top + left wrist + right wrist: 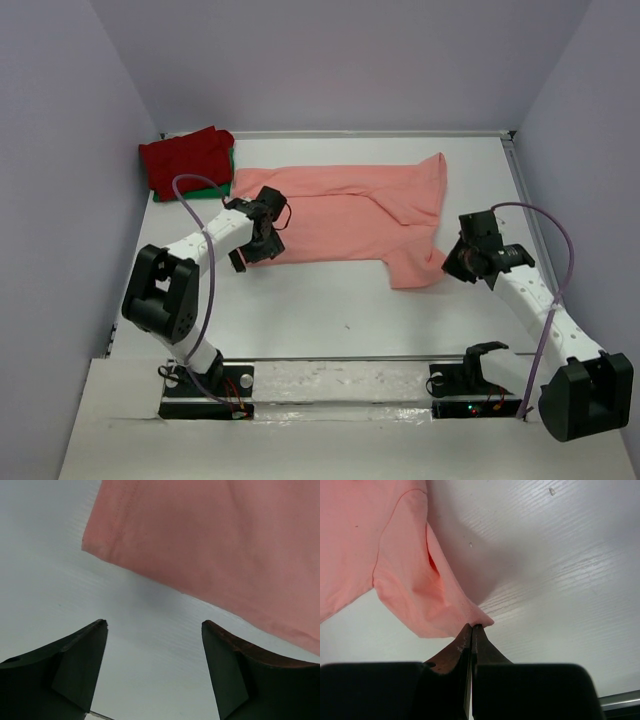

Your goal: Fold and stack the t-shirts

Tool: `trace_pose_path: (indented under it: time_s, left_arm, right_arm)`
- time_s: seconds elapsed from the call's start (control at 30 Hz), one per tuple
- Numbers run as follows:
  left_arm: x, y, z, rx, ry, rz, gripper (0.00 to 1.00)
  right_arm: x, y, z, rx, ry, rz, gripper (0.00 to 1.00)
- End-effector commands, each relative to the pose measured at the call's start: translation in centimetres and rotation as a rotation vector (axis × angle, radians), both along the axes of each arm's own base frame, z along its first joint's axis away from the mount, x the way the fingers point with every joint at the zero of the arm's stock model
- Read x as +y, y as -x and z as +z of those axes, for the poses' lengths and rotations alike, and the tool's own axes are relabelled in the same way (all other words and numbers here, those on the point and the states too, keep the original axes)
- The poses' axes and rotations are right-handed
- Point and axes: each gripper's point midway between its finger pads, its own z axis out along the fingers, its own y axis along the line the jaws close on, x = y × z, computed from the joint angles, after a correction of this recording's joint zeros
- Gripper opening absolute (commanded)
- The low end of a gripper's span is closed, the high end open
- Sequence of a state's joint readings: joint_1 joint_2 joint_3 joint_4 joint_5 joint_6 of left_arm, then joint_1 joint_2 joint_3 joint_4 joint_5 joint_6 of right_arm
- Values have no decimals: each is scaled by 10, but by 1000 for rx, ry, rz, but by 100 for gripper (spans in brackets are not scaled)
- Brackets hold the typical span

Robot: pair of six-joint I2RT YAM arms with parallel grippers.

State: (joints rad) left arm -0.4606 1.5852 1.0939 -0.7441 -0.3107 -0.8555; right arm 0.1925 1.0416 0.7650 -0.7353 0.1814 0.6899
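Note:
The salmon-pink t-shirt [345, 215] lies spread across the middle of the white table, partly folded lengthwise, one corner hanging toward the right. My right gripper [452, 262] is shut on that corner of the shirt [427, 607], which is lifted off the table. My left gripper [262, 245] is open and empty just off the shirt's near left edge; the edge shows in the left wrist view [210, 545] beyond the fingers [82, 650]. The dark red t-shirt [185, 160] lies folded on the green t-shirt [226, 181] at the far left corner.
Grey walls close the table [340, 310] on the left, back and right. The arm bases sit on a rail [340, 385] at the near edge. Purple cables loop off both arms.

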Motion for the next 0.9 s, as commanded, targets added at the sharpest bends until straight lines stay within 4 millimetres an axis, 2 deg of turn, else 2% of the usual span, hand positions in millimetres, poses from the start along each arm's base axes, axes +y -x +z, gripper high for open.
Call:
trace_pose_path:
  time_s: [0.0, 0.17, 0.33, 0.5, 0.87]
  left_arm:
    - [20, -16, 6, -27, -25, 109, 84]
    - [62, -20, -3, -3, -48, 206, 77]
    - [82, -19, -5, -1, -65, 250, 76]
    - [82, -17, -15, 24, -53, 245, 74]
    - [75, -21, -31, 47, -12, 227, 56]
  right_arm:
    - [7, -8, 25, -75, -20, 39, 0]
    - [8, -6, 26, -80, -27, 41, 0]
    - [9, -5, 28, -83, -34, 45, 0]
    - [10, -5, 30, -88, -40, 49, 0]
    - [12, -3, 33, -85, -55, 48, 0]
